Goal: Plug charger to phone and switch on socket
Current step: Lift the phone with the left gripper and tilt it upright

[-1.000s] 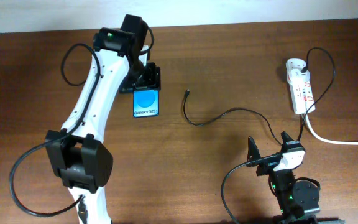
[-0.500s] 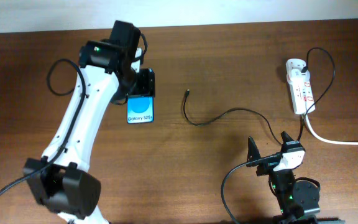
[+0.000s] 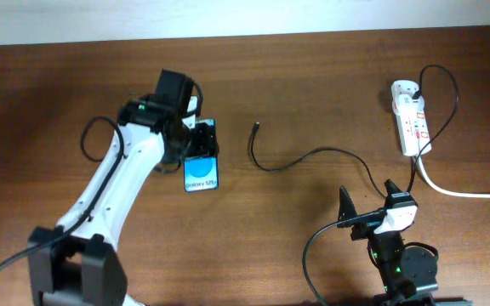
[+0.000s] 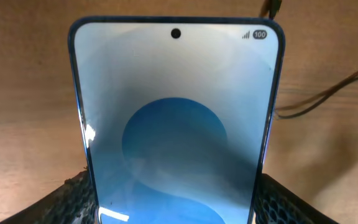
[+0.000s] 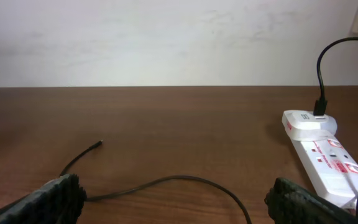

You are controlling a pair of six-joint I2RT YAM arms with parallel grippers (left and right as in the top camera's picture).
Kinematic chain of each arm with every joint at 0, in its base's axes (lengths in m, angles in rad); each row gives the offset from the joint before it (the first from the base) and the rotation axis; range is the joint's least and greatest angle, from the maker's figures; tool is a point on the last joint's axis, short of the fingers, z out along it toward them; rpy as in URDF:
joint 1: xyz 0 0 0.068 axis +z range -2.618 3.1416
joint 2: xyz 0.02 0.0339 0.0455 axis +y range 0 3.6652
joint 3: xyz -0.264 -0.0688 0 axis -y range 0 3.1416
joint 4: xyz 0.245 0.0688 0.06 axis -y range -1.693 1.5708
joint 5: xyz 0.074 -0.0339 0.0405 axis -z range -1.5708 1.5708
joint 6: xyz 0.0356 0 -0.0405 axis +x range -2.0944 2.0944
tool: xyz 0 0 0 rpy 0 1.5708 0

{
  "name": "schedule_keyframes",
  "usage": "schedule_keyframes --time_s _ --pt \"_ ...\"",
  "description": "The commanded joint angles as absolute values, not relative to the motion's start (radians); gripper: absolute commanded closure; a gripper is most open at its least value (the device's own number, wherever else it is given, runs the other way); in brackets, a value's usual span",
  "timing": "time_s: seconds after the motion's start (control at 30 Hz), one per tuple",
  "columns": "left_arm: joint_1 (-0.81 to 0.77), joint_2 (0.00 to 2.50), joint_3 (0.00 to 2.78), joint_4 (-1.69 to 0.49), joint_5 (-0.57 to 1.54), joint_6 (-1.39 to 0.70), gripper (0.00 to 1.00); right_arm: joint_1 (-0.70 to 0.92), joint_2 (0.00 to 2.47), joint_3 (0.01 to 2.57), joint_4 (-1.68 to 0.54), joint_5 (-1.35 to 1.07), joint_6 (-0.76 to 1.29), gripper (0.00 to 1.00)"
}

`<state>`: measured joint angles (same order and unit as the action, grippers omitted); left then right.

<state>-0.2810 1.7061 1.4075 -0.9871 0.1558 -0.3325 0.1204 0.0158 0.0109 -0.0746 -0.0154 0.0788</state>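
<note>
The phone (image 3: 201, 172), with a blue screen, is gripped by my left gripper (image 3: 199, 143), left of the table's middle. In the left wrist view the phone (image 4: 176, 118) fills the frame between the two fingers (image 4: 73, 202), with the gripper (image 4: 176, 202) shut on it. The charger (image 3: 313, 154) is a thin black cable on the table; its small plug (image 3: 256, 127) lies free to the right of the phone and shows in the left wrist view (image 4: 273, 7). The socket (image 3: 413, 119) lies at the far right. My right gripper (image 3: 367, 204) is open and empty at the front.
A thick white cord (image 3: 466, 192) runs from the socket off the right edge. In the right wrist view the cable (image 5: 166, 180) curves between my open gripper (image 5: 179, 202), and the socket (image 5: 328, 152) lies at the right. A pale wall stands behind the table.
My left arm has swung, carrying the phone towards the front of the table, first slightly left and then back right. The right arm, the cable and the socket have not moved.
</note>
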Motion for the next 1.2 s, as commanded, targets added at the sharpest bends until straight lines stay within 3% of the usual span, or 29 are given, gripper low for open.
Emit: schedule_keyframes --time_s 0.0,0.23,0.53,0.67,0.93,1.17 --pt "-0.28 1.641 1.349 -0.942 0.189 -0.378 1.0 0.117 0.01 0.006 -0.079 -0.014 0.082 0.02" --pt "-0.276 1.641 1.322 -0.833 0.36 -0.535 1.0 0.117 0.01 0.006 -0.079 -0.014 0.082 0.01" --pt "-0.276 1.641 1.323 -0.823 0.47 -1.069 1.0 0.117 0.01 0.006 -0.079 -0.014 0.082 0.02" --pt "-0.263 1.641 1.323 -0.823 0.504 -1.088 1.0 0.117 0.01 0.006 -0.079 -0.014 0.082 0.02" --pt "-0.133 1.641 1.323 -0.824 0.8 -1.087 1.0 0.117 0.01 0.006 -0.079 -0.013 0.082 0.02" --pt "-0.128 1.641 1.323 -0.823 0.845 -1.089 1.0 0.117 0.01 0.006 -0.079 -0.014 0.082 0.02"
